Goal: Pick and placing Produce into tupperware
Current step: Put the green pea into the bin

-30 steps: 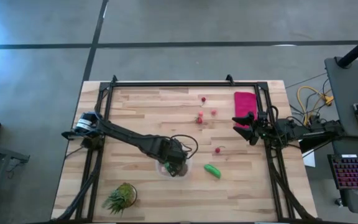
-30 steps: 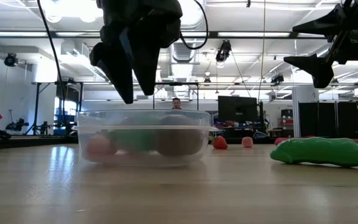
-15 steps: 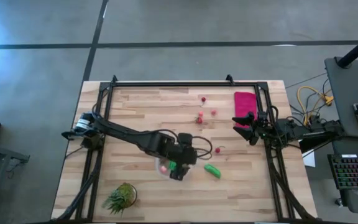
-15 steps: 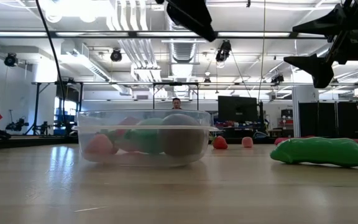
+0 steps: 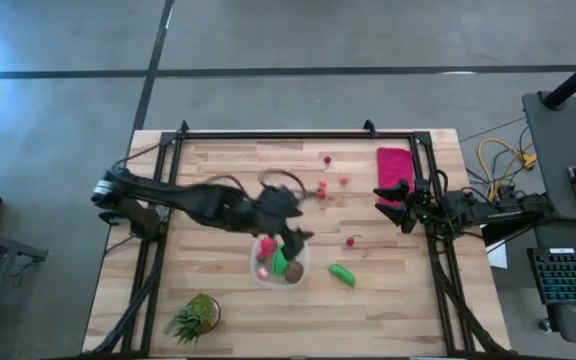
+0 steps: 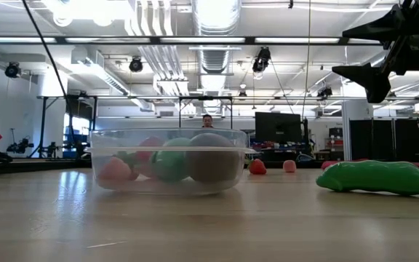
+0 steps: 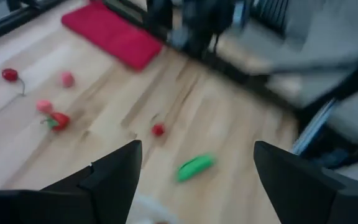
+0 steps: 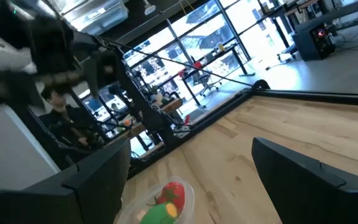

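The clear tupperware (image 5: 278, 264) stands on the wooden table near the middle front and holds red, green and brown produce (image 6: 167, 161). My left gripper (image 5: 296, 238) hangs open and empty above the tupperware's far rim, slanting down toward the table's right side (image 7: 194, 186). One green produce piece (image 5: 342, 275) lies on the table right of the tupperware (image 7: 195, 167). A red berry (image 5: 350, 241) lies beyond it, and more berries (image 5: 326, 185) lie farther back. My right gripper (image 5: 396, 205) waits open at the right edge.
A flat red cloth (image 5: 395, 165) lies at the far right, by my right gripper. A spiky green plant (image 5: 196, 315) stands at the near left. A black rail frame (image 5: 268, 136) borders the table. Bare wood lies left of the tupperware.
My left gripper has risen from just over the tupperware, out of the low view's top. It has shifted a little toward the far edge and tipped from pointing down toward a shallower slant. It stays open. The produce in the tupperware now shows uncovered.
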### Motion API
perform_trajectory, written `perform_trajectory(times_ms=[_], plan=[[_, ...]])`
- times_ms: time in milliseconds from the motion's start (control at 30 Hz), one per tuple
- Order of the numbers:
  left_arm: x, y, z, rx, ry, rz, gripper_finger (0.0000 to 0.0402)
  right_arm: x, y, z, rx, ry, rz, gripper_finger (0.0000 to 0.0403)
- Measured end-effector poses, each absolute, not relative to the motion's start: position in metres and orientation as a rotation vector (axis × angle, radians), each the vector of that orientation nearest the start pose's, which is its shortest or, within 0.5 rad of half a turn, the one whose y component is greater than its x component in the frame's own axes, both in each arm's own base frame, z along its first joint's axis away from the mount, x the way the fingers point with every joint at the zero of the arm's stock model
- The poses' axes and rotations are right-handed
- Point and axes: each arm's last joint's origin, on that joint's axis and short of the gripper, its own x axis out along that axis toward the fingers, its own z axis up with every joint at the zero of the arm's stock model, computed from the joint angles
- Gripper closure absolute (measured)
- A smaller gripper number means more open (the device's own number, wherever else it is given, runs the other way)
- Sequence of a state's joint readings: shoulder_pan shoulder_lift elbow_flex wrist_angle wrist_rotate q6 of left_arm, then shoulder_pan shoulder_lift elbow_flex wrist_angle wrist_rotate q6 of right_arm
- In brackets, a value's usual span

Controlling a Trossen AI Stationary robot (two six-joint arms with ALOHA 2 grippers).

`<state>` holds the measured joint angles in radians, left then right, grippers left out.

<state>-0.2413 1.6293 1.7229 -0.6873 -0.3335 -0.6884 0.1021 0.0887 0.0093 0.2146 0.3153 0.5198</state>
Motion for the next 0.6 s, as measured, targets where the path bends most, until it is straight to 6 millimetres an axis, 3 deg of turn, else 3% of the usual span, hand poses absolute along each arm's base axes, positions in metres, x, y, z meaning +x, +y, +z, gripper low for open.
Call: perform_trajectory(times_ms=[133, 267, 333, 467, 600], plan=[[0.324, -0.071, 0.422, -0.701, 0.39, 0.288, 0.0107, 0.101, 0.001, 0.18, 0.545, -0.185, -0.174, 0.0076], [0.311, -0.076, 0.44, -0.655, 0.306, 0.182, 0.0107, 0.101, 0.001, 0.181, 0.575, -0.191, -0.164, 0.0076], [0.306, -0.078, 0.447, -0.609, 0.277, 0.142, 0.0107, 0.1, 0.003, 0.182, 0.7, -0.198, -0.103, 0.0076], [0.3, -0.081, 0.447, -0.503, 0.301, 0.096, 0.0107, 0.1, 0.002, 0.184, 0.803, -0.237, -0.106, 0.0076], [0.287, -0.078, 0.439, -0.398, 0.386, 0.087, 0.0107, 0.095, 0.002, 0.205, 0.643, -0.439, -0.062, 0.0076]])
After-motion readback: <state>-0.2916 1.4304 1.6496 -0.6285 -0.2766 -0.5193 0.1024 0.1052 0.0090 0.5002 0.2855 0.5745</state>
